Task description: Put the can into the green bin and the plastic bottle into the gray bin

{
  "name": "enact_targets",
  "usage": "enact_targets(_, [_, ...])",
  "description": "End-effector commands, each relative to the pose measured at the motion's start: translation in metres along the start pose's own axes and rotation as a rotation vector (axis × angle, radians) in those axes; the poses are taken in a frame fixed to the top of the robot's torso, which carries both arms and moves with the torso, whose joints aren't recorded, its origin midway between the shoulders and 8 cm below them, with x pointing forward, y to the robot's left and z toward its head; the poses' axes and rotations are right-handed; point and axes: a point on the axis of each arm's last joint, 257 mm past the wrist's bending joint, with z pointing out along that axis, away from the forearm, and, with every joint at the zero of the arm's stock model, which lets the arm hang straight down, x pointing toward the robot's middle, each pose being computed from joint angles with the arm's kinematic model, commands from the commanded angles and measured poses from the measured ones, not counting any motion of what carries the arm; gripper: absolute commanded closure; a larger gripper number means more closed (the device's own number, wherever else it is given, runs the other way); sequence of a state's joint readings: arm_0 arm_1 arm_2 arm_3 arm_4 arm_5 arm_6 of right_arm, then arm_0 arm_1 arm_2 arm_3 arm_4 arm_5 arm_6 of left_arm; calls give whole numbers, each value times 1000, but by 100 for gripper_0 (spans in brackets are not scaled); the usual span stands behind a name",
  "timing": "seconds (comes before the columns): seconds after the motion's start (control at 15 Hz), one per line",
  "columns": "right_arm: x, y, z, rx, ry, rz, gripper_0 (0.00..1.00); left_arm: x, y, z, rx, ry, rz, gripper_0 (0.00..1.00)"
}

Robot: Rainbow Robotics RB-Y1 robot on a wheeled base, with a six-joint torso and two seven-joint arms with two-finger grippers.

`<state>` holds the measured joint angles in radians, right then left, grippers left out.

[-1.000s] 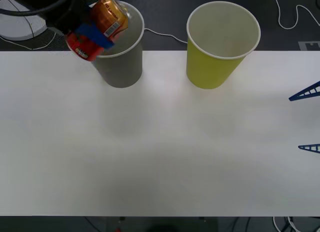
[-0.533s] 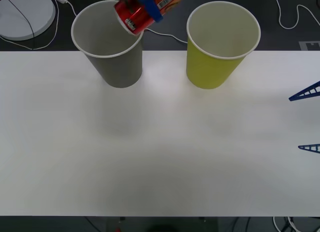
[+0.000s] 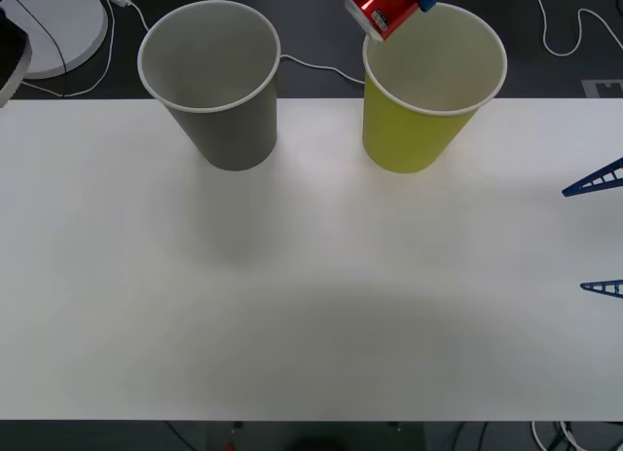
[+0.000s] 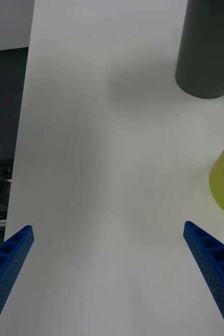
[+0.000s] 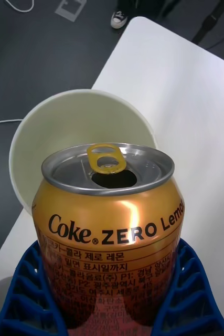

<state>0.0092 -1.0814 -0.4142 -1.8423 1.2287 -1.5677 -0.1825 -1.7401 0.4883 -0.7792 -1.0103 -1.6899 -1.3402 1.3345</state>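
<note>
Right gripper (image 3: 596, 234): positioned at the right edge of the white table (image 3: 311, 305), over bare tabletop. Its two blue ribbed fingers (image 4: 9, 262) stand wide apart with nothing between them. In the right wrist view the lower walls of both bins appear beyond the fingers, the gray one farther off than the yellow-green one.

Gray bin (image 3: 214, 81): a large gray paper cup with a white rim, upright at the far edge of the table, toward the far left corner. Its pale interior is visible from above.

Green bin (image 3: 428, 91): a large yellow-green paper cup with a white rim, upright at the far edge, to the right of the gray bin and well apart from it.

Left gripper (image 5: 112, 294): raised above the far edge of the table, at the rim of the green bin. Its blue fingers are clamped on the can (image 5: 109, 220), one on each side of the lower body.

Can: orange and red, marked "Coke ZERO Lemon", silver top with a yellow pull tab, mouth opened. It is held in the air, its red end over the left rim of the green bin. In the left wrist view the bin's pale open mouth lies directly beyond the can's top.
</note>
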Motion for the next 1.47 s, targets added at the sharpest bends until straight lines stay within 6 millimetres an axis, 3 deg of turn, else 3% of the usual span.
enact_targets(0.07, [0, 0, 0, 0, 0, 0, 0, -11, 9, 25, -48, -21, -16, 100])
enact_targets(0.33, [0, 0, 0, 0, 0, 0, 0, -15, 28, 62, -102, -63, -59, 100])
enact_targets(0.53, [0, 0, 0, 0, 0, 0, 0, -22, 22, 80, -100, -80, -70, 100])
enact_targets(0.87, [0, 0, 0, 0, 0, 0, 0, -27, 21, 83, -104, -97, -56, 100])
enact_targets(0.93, [0, 0, 0, 0, 0, 0, 0, -29, 20, 82, -105, -99, -53, 96])
enact_targets(1.0, [0, 0, 0, 0, 0, 0, 0, -32, 19, 80, -104, -103, -52, 69])
enact_targets(1.07, [0, 0, 0, 0, 0, 0, 0, -34, 18, 78, -102, -106, -50, 17])
enact_targets(1.13, [0, 0, 0, 0, 0, 0, 0, -36, 17, 77, -101, -109, -49, 0])
enact_targets(1.33, [0, 0, 0, 0, 0, 0, 0, -38, 14, 73, -90, -103, -49, 0])
enact_targets(1.47, [0, 0, 0, 0, 0, 0, 0, -33, 16, 58, -63, -87, -23, 0])
